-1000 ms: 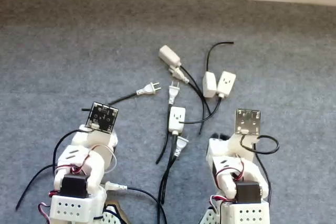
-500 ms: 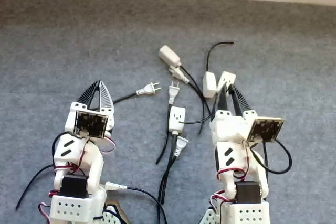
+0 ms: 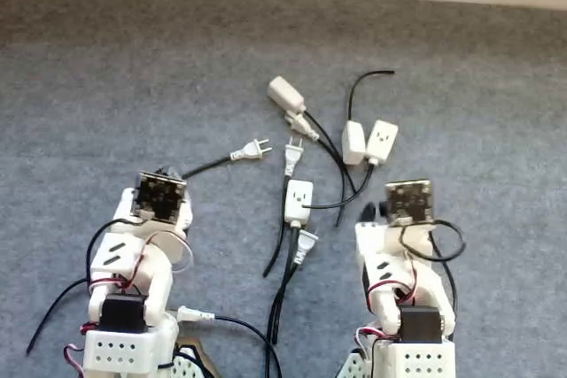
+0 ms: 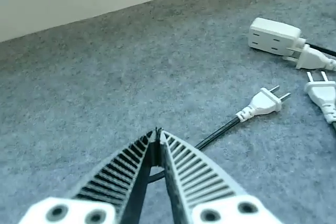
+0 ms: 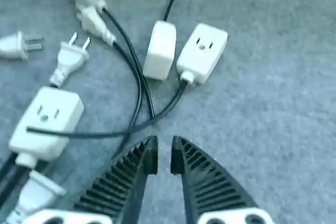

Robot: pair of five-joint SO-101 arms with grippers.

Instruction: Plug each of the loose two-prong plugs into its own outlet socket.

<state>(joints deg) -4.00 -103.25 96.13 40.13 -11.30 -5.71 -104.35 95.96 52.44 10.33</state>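
Observation:
Several white outlet sockets and two-prong plugs on black cords lie on the grey carpet. One loose plug (image 3: 251, 150) (image 4: 265, 102) lies ahead of my left gripper (image 4: 158, 132), which is shut and empty. A second loose plug (image 3: 292, 155) (image 5: 71, 59) lies above a socket (image 3: 299, 201) (image 5: 46, 121). A third plug (image 3: 306, 243) lies just below that socket. The far socket (image 3: 285, 92) (image 4: 273, 34) has a plug (image 4: 310, 57) beside it. My right gripper (image 5: 163, 156) is open by a narrow gap and holds nothing. It sits short of a socket (image 3: 382, 139) (image 5: 202, 51).
A white block (image 3: 353, 142) (image 5: 160, 50) lies beside the right-hand socket. Black cords cross between the sockets and run down between the left arm (image 3: 142, 263) and the right arm (image 3: 399, 263). Bare carpet stretches to the far left and far right.
Half a second ago both arms were tipped forward with their fingers showing over the carpet. Now both have folded back to about where they were a second ago. The plugs and sockets have not moved.

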